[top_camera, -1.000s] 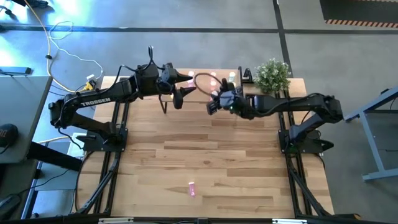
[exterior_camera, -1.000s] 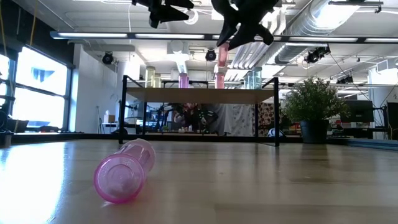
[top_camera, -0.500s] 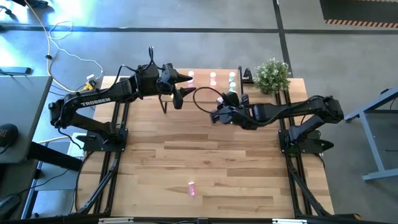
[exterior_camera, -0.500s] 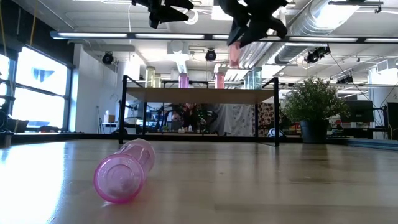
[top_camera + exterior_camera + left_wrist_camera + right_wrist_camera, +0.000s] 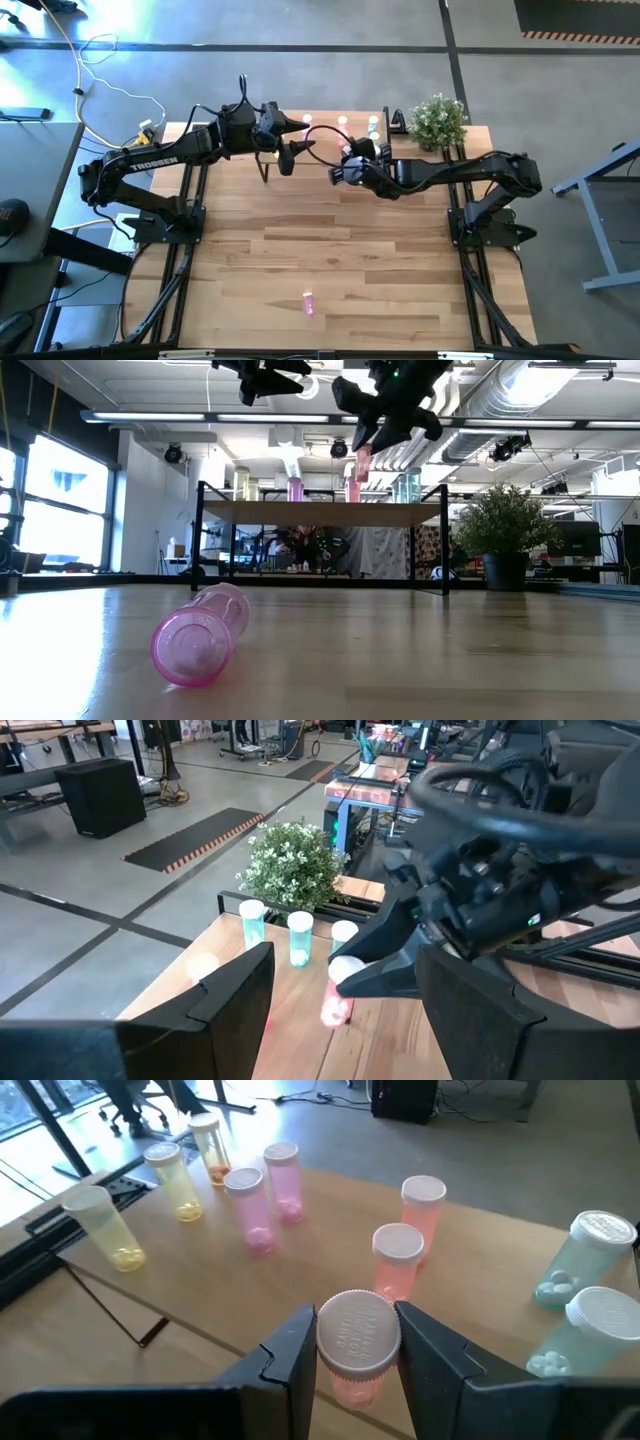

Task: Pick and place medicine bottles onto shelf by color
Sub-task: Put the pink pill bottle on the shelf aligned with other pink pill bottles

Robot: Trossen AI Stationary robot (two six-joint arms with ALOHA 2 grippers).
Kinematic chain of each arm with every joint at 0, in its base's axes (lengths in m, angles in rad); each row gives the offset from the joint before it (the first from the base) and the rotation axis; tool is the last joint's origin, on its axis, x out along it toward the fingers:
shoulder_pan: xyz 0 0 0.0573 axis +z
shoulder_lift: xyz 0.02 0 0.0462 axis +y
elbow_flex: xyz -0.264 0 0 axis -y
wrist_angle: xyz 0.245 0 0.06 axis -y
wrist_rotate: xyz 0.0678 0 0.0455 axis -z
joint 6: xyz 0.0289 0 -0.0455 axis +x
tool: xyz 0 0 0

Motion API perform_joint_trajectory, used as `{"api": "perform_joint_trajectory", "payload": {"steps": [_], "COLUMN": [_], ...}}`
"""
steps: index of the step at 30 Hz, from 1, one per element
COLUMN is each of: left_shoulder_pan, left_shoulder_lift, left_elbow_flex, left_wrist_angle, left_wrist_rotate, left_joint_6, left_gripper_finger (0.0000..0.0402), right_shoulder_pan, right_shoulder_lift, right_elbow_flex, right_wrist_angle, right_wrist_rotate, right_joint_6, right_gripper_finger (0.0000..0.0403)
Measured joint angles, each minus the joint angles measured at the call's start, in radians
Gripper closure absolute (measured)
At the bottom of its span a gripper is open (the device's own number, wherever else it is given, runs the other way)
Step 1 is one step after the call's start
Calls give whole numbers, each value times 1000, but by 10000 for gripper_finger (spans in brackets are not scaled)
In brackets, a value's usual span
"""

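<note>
Right wrist view: the right hand [image 5: 357,1348] is gripping a small pink-red plastic medicine bottle with a white ribbed cap [image 5: 357,1342], one dark finger pressing on each side of it, and is holding it in the air above the small raised light-wood shelf on thin dark legs [image 5: 470,1270]. On the shelf, bottles are standing upright in groups: two yellow ones with an orange-filled one beside them [image 5: 172,1178], two pink ones [image 5: 283,1178], two red-orange ones [image 5: 400,1258] and two pale green ones [image 5: 590,1255] leaning at the edge of the picture.

In the high view the shelf [image 5: 325,130] is sitting at the far edge of the wood-plank bench [image 5: 320,250], and the right hand [image 5: 345,172] is hovering over its near edge, right of centre. The left hand [image 5: 290,155] is waiting over the shelf's left part, its fingers spread wide and carrying nothing. A potted green plant [image 5: 438,120] is standing at the far right corner of the bench.

In the low view one more pink bottle [image 5: 200,635] is lying on its side on the near part of the bench, well apart from the shelf [image 5: 320,512], its closed round bottom facing the camera.
</note>
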Motion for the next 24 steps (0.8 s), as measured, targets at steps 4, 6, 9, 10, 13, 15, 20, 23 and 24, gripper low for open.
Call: {"api": "perform_joint_trajectory", "payload": {"steps": [4, 6, 9, 10, 13, 15, 20, 23, 24], "left_shoulder_pan": [0, 0, 0, 0, 0, 0, 0, 0, 0], "left_shoulder_lift": [0, 0, 0, 0, 0, 0, 0, 0, -1], "left_elbow_flex": [0, 0, 0, 0, 0, 0, 0, 0, 0], "left_wrist_angle": [0, 0, 0, 0, 0, 0, 0, 1, 1], "left_wrist_rotate": [0, 0, 0, 0, 0, 0, -3, -5, -6], "left_joint_6": [0, 0, 5, 11, 24, 24, 25, 25, 25], "left_gripper_finger": [167, 167, 167, 167, 167, 167, 167, 167, 167], "right_shoulder_pan": [-21, -31, -42, -45, -55, -60, -81, -91, -91], "right_shoulder_lift": [21, 33, 51, 56, 64, 64, 64, 64, 64], "right_elbow_flex": [0, 0, 0, 0, 0, 0, 0, 0, 0], "right_wrist_angle": [9, 14, 34, 41, 60, 59, 55, 54, 54], "right_wrist_rotate": [-21, -40, -67, -75, -82, -83, -128, -157, -156], "right_joint_6": [-2, -10, -51, -66, -94, -98, -118, -124, -124], "right_gripper_finger": [299, 299, 299, 299, 299, 299, 299, 299, 299]}}
